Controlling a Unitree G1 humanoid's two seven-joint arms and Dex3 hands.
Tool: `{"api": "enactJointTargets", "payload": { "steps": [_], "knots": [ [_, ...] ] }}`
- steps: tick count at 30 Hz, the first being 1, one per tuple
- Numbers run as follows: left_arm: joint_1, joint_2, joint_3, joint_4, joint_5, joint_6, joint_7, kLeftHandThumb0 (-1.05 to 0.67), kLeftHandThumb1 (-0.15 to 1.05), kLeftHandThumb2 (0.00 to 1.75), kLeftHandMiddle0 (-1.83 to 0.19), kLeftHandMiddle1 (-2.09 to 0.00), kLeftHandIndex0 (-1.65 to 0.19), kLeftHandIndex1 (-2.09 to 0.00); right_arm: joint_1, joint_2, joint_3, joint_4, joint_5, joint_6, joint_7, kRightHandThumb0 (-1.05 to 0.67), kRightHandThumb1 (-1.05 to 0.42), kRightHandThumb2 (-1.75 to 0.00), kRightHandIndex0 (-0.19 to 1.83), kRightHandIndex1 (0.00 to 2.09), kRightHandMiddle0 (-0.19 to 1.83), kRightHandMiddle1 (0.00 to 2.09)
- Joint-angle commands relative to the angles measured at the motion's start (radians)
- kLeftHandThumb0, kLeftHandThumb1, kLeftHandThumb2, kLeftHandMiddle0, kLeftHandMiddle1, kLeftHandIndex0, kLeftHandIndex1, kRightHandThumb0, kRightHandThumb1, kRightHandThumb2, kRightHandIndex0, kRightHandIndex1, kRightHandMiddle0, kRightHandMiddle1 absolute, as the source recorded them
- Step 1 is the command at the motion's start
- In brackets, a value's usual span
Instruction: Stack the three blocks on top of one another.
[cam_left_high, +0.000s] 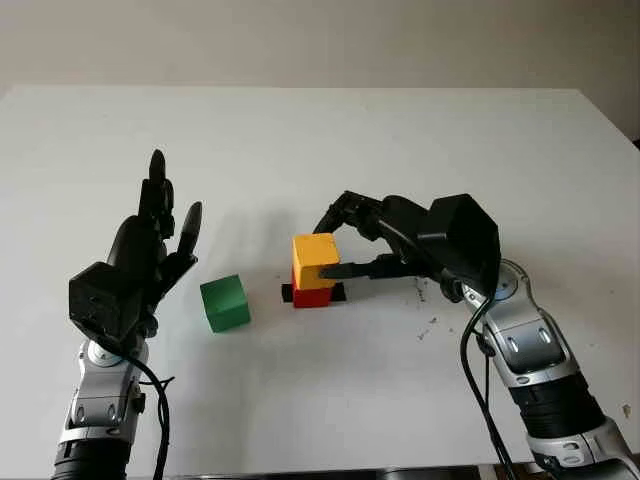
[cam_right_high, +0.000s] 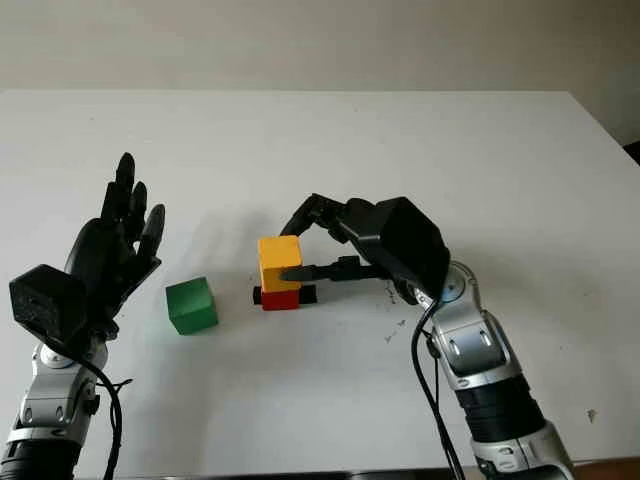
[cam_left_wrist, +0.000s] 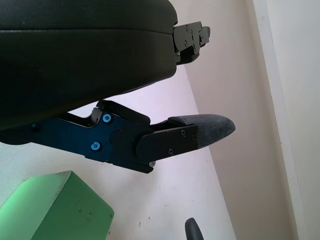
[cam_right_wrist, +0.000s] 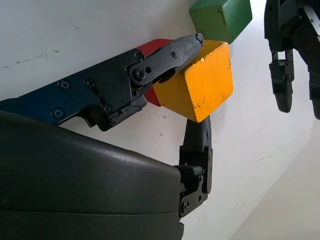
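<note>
White table spreads wide; near its centre the right hand clamps the yellow block atop the red block. A crooked release could topple it. The green block waits at nine o'clock, beside the empty, released left hand.

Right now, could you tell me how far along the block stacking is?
Yellow block already sits on the red block. The right hand grips the yellow one. Left to do: the green block lies on the table beside the open left hand.
</note>
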Motion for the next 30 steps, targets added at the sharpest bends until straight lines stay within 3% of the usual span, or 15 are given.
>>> {"api": "enactJointTargets", "payload": {
  "steps": [1, 7, 13, 16, 24, 30],
  "knots": [
    [0.011, 0.004, -0.001, -0.021, 0.001, 0.000, -0.002, -0.66, 1.05, 0.58, 0.14, -0.05, 0.18, -0.06, 0.018, -0.006, 0.000, -0.007, -0.003, 0.003, -0.001, -0.49, -0.99, -0.05, 0.10, 0.05, 0.26, 1.61],
    [0.013, 0.001, -0.001, -0.025, 0.003, 0.007, 0.004, -0.67, 1.05, 0.57, 0.13, -0.06, 0.17, -0.06, 0.006, -0.037, 0.016, -0.006, 0.002, 0.019, 0.066, -0.50, -0.98, -0.05, 0.07, 0.04, 0.19, 1.47],
    [0.017, 0.000, -0.003, -0.030, 0.005, 0.012, 0.006, -0.70, 1.05, 0.56, 0.13, -0.05, 0.17, -0.06, -0.006, -0.093, 0.055, -0.024, -0.015, -0.016, 0.164, -0.80, -0.88, -0.05, -0.17, 0.01, -0.16, 0.31],
    [0.017, 0.002, -0.004, -0.027, 0.006, 0.007, 0.004, -0.68, 1.05, 0.57, 0.14, -0.05, 0.17, -0.05, 0.000, -0.102, 0.057, -0.026, -0.022, -0.067, 0.174, -0.86, -0.88, -0.05, -0.19, 0.00, -0.19, 0.04],
    [0.014, -0.001, -0.006, -0.023, 0.009, 0.008, 0.009, -0.70, 1.05, 0.56, 0.13, -0.05, 0.17, -0.06, 0.056, -0.076, 0.006, -0.014, -0.022, -0.200, 0.068, -1.02, -0.88, -0.06, -0.19, 0.00, -0.19, 0.00],
    [0.015, -0.003, -0.006, -0.021, 0.012, 0.001, 0.013, -0.70, 1.05, 0.56, 0.13, -0.06, 0.16, -0.06, 0.076, -0.081, -0.068, -0.068, 0.012, -0.132, 0.033, -0.96, -0.89, -0.06, -0.19, 0.00, -0.19, 0.00]
  ]
}}
